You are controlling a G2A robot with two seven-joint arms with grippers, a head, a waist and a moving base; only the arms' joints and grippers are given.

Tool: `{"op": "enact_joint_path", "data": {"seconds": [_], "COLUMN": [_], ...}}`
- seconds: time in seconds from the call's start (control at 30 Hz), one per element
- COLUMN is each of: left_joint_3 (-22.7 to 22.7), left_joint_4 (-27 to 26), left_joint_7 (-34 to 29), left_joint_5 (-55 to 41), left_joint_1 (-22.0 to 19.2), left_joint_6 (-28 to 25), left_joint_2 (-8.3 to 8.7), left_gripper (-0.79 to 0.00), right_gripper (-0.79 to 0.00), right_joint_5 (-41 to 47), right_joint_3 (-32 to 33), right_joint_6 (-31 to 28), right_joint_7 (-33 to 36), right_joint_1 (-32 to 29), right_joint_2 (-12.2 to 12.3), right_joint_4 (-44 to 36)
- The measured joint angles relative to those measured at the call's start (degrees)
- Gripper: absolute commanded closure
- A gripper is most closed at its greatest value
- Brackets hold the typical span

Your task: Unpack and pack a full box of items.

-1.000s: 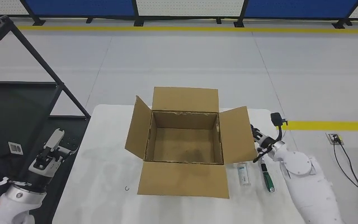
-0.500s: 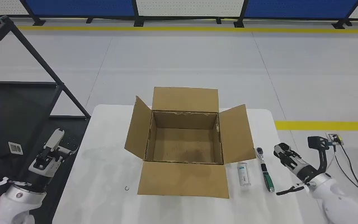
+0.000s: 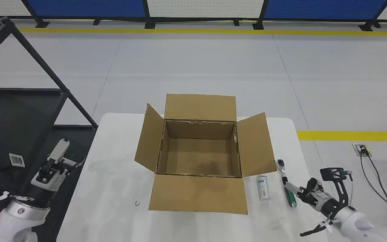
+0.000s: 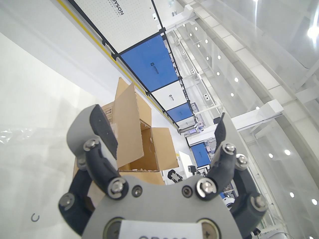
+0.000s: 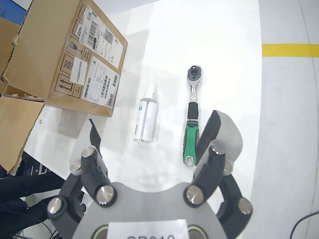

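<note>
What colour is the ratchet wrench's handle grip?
Green and black on the ratchet wrench, clearest in the right wrist view.

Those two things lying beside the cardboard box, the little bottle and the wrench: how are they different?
The bottle is clear with a white label; the wrench is shiny metal with a green and black handle. The wrench is longer and slimmer than the bottle. The bottle lies nearer the box; the wrench lies farther out. Both lie flat on the table, side by side.

A cardboard box (image 3: pixel 199 158) stands mid-table, flaps (image 3: pixel 257 145) splayed, its mouth open from above. A bottle (image 3: pixel 262 188) and a ratchet (image 3: pixel 286 183) crowd the narrow strip to its right; broad tabletop (image 3: pixel 109 175) lies to its left.
</note>
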Motion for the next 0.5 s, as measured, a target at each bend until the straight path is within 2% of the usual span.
{"op": "enact_joint_path", "data": {"seconds": [0.2,0.33,0.5], "left_joint_3": [0.0,0.0,0.0], "left_joint_4": [0.0,0.0,0.0], "left_joint_7": [0.0,0.0,0.0], "left_joint_5": [0.0,0.0,0.0], "left_joint_1": [0.0,0.0,0.0], "left_joint_6": [0.0,0.0,0.0], "left_joint_2": [0.0,0.0,0.0], "left_gripper": [-0.785,-0.785,-0.785], "right_gripper": [-0.785,-0.785,-0.785], "right_joint_5": [-1.5,-10.9,-19.7], "right_joint_3": [-1.0,-5.2,-11.4], "right_joint_6": [-0.7,-3.4,-0.9], "right_joint_7": [-0.3,-1.4,-3.5], "right_joint_1": [-0.3,-0.6,0.1], "right_joint_2": [0.0,0.3,0.0], "right_joint_4": [-0.6,-2.1,-1.7]}}
